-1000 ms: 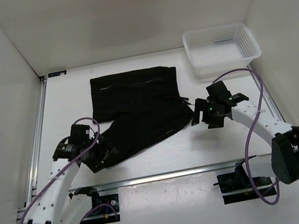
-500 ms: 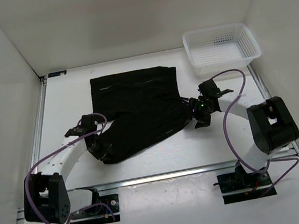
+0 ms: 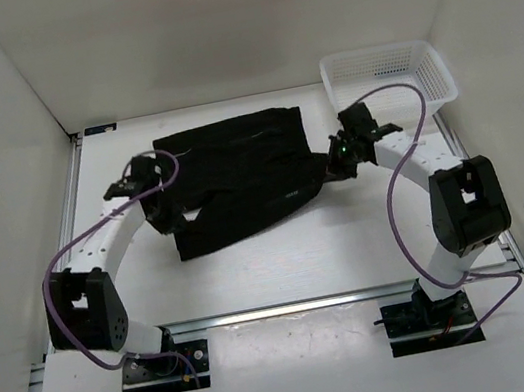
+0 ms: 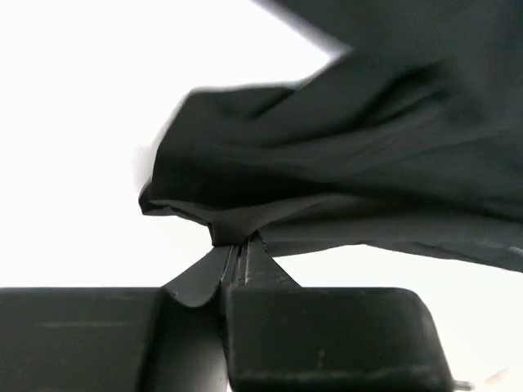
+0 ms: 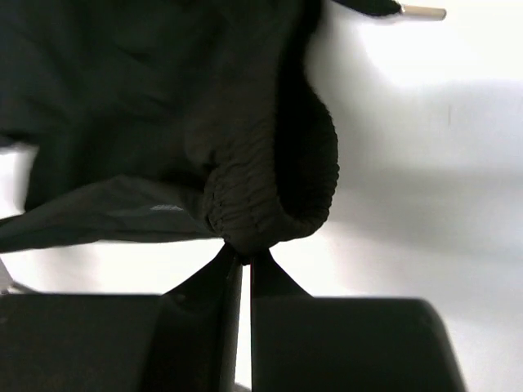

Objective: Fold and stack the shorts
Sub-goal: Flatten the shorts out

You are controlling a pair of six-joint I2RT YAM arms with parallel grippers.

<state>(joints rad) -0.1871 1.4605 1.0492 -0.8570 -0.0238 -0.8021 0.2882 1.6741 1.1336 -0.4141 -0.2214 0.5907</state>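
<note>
Now | left fingers (image 4: 193,287) and right fingers (image 5: 204,282) clamp shorts (image 3: 238,173) | mark (image 5: 163,209) perhaps logo, unreadable

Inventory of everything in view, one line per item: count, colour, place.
shorts: one pair, black, spread at the middle of the table, partly folded over, with both side edges pinched
drawstring end: one seen, black cord with a pale tip, on the table beside the waistband
basket: one, white mesh, far right corner of the table
table: one, white, walled in by white panels
cables: two, purple, one looped along each arm
arms: two, white with black joints, bases at the near edge
left gripper: one, black, shut on the shorts' left edge
right gripper: one, black, shut on the ribbed waistband at the right edge
</note>
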